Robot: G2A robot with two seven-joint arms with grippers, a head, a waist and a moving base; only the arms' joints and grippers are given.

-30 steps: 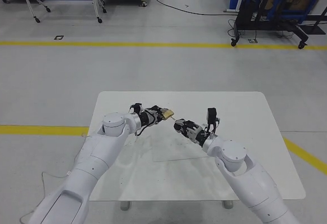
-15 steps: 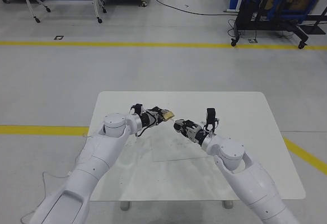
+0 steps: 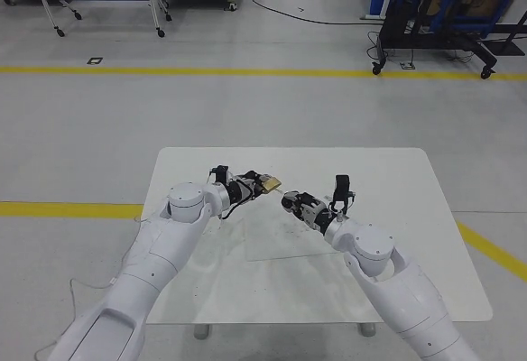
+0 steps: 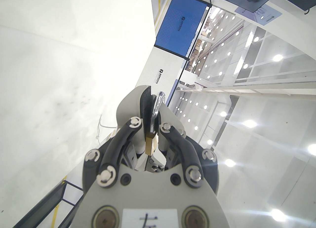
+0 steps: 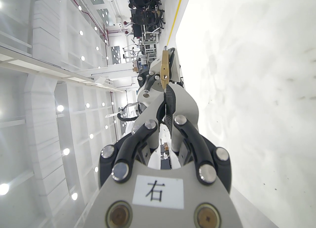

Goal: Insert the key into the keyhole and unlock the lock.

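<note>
Left wrist view: L hand (image 4: 153,102) clamps brass lock (image 4: 150,145), steel shackle (image 4: 156,110); right wrist view: R hand (image 5: 169,93) pinches thin key (image 5: 164,87).

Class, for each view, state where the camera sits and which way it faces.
Top view: above the arms, facing down at the table; left gripper and right gripper show.
Left wrist view: on the left wrist, facing along the left gripper, shut on the padlock.
Right wrist view: on the right wrist, facing along the right gripper toward the padlock.
Shared: all show the padlock.
</note>
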